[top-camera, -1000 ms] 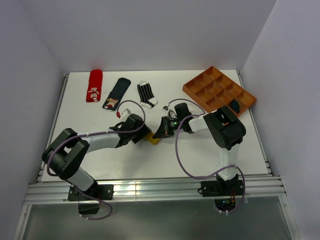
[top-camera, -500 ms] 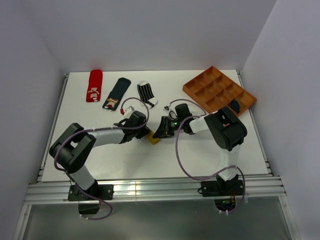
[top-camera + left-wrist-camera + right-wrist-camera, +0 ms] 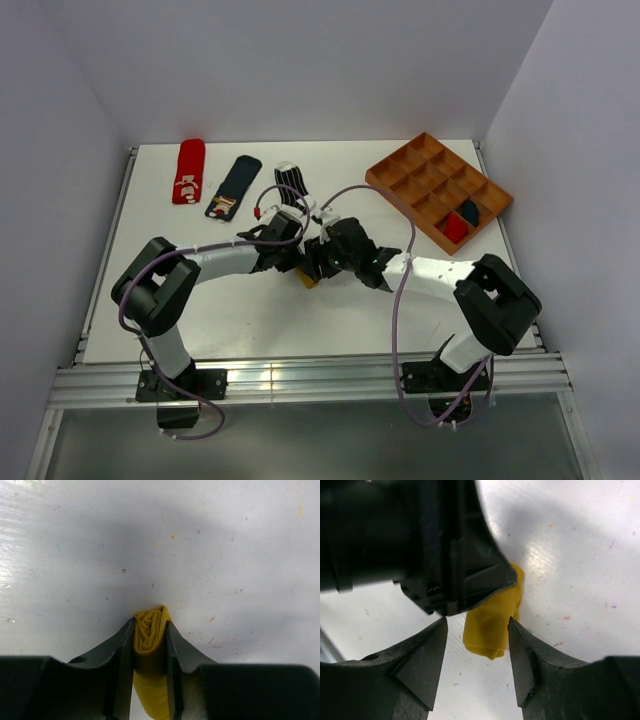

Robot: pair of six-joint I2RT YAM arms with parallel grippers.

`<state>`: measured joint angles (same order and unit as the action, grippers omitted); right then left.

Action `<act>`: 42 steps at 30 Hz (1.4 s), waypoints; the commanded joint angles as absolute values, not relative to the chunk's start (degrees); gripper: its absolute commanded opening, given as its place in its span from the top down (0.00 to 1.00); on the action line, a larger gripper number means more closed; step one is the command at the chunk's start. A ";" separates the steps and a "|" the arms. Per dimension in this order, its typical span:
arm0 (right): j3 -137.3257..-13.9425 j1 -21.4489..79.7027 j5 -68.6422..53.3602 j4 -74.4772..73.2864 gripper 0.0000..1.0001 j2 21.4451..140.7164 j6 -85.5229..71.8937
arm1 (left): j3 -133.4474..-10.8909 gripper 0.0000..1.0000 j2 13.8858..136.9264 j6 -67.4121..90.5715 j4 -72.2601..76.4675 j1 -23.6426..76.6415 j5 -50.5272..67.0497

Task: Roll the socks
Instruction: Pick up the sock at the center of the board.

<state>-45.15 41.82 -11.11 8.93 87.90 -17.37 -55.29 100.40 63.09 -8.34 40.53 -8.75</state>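
- The left gripper [image 3: 150, 624] is clamped narrowly on the mustard yellow sock [image 3: 492, 630]. In the left wrist view, its two fingers [image 3: 122, 645] press both sides of the roll, and the coiled end pokes out past the tips.
- The right gripper [image 3: 477, 622] has its jaws standing apart. In the right wrist view, the free end of the yellow sock lies between them, with a clear gap at the finger on the frame's left. Whether the other finger touches the fabric cannot be told.
- In the top view both grippers meet nose to nose at the centre of the white table [image 3: 250, 320], with the yellow sock just below them.
- Along the upper left of the top view lie, from left to right, a red sock with white marks [image 3: 187, 170], a navy sock with a patch [image 3: 232, 187] and a black-and-white striped sock [image 3: 291, 186]. All three are flat.
- An orange tray [image 3: 400, 170] sits at the upper right. At its lower right end, a second red sock [image 3: 455, 228] and a plain navy sock [image 3: 468, 210] occupy neighbouring compartments.
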 commanded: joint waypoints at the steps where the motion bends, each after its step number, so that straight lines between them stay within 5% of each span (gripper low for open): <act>1: -42.90 46.12 -0.09 9.57 0.40 86.66 -11.34 | -55.89 0.93 102.74 59.42 -17.58 40.96 -8.09; 25: -41.31 57.83 15.38 18.90 0.37 93.95 -6.59 | -57.74 0.93 104.41 59.68 -17.31 40.96 -4.57; 42: -47.90 59.59 23.91 8.88 0.42 104.32 -7.47 | -58.97 0.93 104.41 59.06 -18.19 40.96 -3.87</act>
<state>-45.71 58.63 23.38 15.16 101.19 -9.50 -58.35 102.21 61.17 -12.08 39.18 -3.64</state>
